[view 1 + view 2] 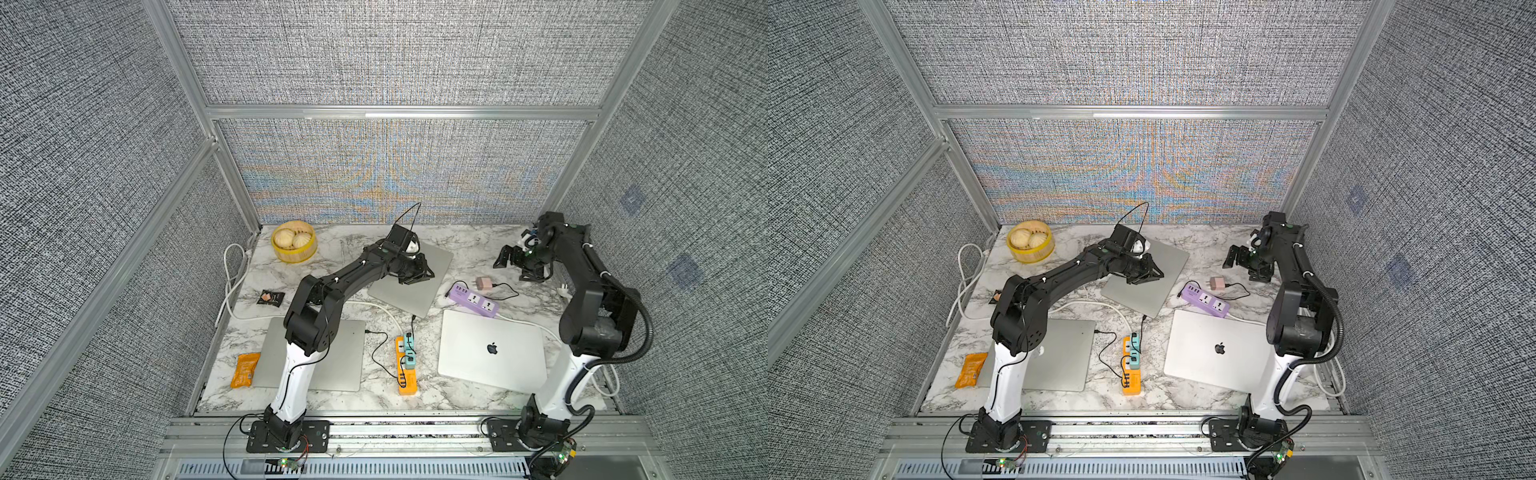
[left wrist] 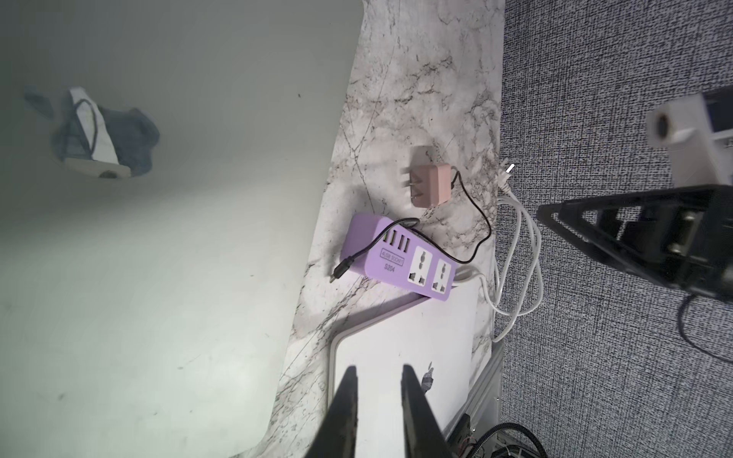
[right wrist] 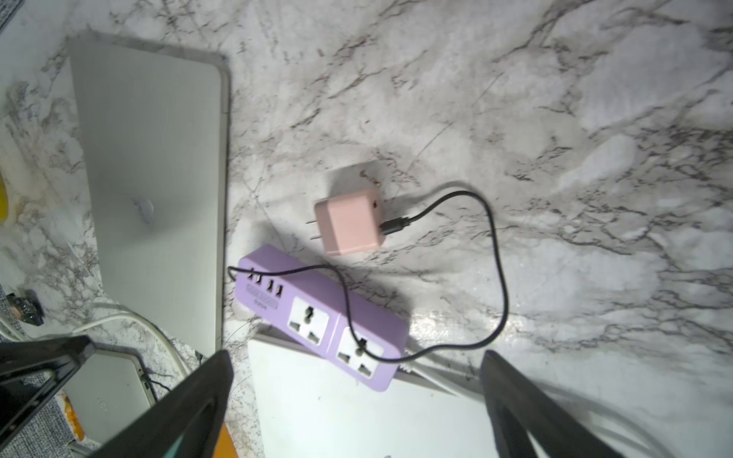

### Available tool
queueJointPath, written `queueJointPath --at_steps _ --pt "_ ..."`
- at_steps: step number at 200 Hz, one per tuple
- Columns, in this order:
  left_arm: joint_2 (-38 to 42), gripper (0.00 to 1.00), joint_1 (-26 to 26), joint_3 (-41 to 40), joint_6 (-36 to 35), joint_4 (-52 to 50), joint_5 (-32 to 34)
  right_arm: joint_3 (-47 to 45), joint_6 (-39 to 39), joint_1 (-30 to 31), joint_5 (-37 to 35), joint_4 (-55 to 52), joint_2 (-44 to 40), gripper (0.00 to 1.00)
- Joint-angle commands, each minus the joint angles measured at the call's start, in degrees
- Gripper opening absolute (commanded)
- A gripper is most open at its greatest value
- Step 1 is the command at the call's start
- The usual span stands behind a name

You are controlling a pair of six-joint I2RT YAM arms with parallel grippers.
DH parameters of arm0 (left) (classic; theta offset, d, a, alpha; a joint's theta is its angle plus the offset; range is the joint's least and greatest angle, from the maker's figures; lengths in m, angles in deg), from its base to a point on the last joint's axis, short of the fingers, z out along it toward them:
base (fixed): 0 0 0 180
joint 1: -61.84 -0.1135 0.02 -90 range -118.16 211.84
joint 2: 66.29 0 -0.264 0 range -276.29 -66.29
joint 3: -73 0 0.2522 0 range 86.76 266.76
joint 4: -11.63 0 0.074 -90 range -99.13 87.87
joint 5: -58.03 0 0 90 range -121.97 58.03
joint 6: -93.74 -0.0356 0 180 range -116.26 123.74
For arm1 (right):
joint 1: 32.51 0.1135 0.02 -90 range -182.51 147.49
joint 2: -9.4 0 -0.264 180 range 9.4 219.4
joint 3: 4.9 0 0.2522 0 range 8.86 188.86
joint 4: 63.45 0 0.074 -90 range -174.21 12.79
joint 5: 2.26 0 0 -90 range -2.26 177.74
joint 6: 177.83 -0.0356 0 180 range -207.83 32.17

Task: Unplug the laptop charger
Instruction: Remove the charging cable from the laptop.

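The pink laptop charger (image 1: pixel 483 283) (image 3: pixel 351 224) lies on its side on the marble, prongs bare, beside the purple power strip (image 1: pixel 473 300) (image 3: pixel 317 317). Its black cable (image 3: pixel 497 277) loops across the strip. The cable's free connector (image 2: pixel 340 273) rests on the marble just off the rear laptop (image 1: pixel 415 295). My left gripper (image 1: pixel 428 272) (image 2: pixel 377 370) hovers over that laptop, its jaws a narrow gap apart and empty. My right gripper (image 1: pixel 515 268) (image 3: pixel 355 357) is raised at the back right, above the charger and strip, wide open and empty.
A silver laptop (image 1: pixel 492 328) lies front right against the purple strip, another (image 1: pixel 345 357) front left under my left arm. An orange power strip (image 1: pixel 406 380) holds teal plugs. A bamboo steamer (image 1: pixel 294 255), an orange packet (image 1: pixel 245 370) and white cables (image 1: pixel 232 274) sit on the left.
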Motion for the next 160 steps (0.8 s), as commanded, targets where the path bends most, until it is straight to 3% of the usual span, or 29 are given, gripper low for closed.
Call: queueJointPath --at_steps 1,19,39,67,92,160 --pt "0.96 0.21 -0.02 1.46 -5.63 -7.62 3.46 -1.55 -3.73 4.51 -7.07 -1.84 -2.86 0.99" --pt "1.49 0.21 0.01 3.04 -9.31 -14.55 6.11 -2.01 -9.84 8.91 -11.5 -2.81 -4.22 0.99" --pt "3.06 0.23 0.08 2.82 -12.68 -19.57 9.1 -1.75 -16.5 12.57 -11.54 -4.35 -4.55 0.99" --pt "5.16 0.24 0.7 0.81 -16.97 -24.93 14.92 -9.5 -24.22 16.06 -3.35 5.87 -8.38 0.99" --pt "6.98 0.26 1.67 -3.27 -18.74 -25.08 16.86 -13.46 -27.7 17.74 4.58 12.79 -7.87 0.92" --pt "6.08 0.32 6.9 -5.77 -21.27 -23.32 19.82 -15.14 -30.3 22.06 13.29 19.42 -3.95 0.72"
